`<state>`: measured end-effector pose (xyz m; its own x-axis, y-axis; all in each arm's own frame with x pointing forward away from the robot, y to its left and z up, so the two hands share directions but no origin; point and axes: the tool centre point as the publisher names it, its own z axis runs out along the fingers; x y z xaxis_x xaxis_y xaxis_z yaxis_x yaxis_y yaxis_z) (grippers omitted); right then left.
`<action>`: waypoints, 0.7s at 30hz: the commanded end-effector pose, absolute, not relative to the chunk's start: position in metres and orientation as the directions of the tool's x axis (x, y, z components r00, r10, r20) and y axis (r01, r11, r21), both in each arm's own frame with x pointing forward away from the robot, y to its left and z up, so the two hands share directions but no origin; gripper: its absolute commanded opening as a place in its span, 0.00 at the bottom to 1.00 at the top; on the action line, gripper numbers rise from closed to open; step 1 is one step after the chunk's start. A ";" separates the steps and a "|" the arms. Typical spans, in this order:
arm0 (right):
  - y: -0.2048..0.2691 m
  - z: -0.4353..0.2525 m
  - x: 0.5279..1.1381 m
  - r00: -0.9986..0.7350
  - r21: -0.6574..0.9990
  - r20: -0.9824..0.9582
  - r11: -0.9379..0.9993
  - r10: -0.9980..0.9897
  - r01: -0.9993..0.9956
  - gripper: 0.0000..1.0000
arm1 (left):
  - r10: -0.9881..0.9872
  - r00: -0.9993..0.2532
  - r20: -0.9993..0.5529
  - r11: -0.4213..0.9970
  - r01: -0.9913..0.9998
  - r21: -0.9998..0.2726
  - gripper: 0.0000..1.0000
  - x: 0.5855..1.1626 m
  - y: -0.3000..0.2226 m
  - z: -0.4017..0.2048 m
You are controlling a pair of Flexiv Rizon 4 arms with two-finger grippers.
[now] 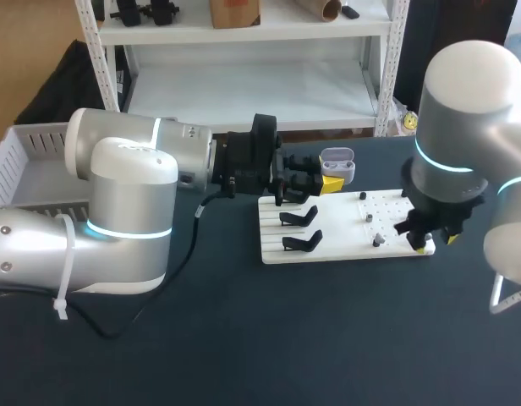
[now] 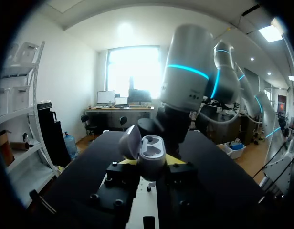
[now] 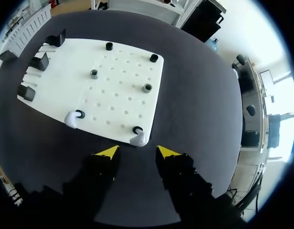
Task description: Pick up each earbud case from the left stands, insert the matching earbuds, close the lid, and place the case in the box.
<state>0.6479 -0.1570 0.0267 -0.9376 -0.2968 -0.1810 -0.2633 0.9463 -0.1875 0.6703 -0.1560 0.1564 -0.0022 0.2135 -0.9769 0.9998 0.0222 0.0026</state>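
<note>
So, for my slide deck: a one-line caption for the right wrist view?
Open right claw hovering, an earbud just ahead of its fingertips at the white board's corner.

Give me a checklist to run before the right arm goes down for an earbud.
1. Left gripper shut on the case: ok, one finger on each side.
2. Lid open: ok, tipped back.
3. Case empty and ready: ok, nothing shows inside it.
4. Right gripper open: ok, tips apart.
5. Earbud lined up: ok, it stands at the corner of the board, just ahead of the gap between the tips.
6. Earbud matches this case: cannot tell.
</note>
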 end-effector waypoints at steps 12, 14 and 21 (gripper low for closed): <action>-0.152 0.024 0.654 -0.939 -0.202 -0.182 0.946 -0.292 -0.255 0.43 | 0.210 0.000 -0.978 0.028 1.000 0.006 0.00 0.669 -0.156 0.156; -0.152 0.025 0.655 -0.940 -0.204 -0.184 0.946 -0.289 -0.251 0.41 | 0.210 0.000 -0.978 0.028 1.000 0.006 0.00 0.669 -0.156 0.156; -0.152 0.024 0.657 -0.950 -0.208 -0.180 0.954 -0.254 -0.216 0.38 | 0.210 0.000 -0.978 0.028 1.000 0.006 0.00 0.669 -0.156 0.156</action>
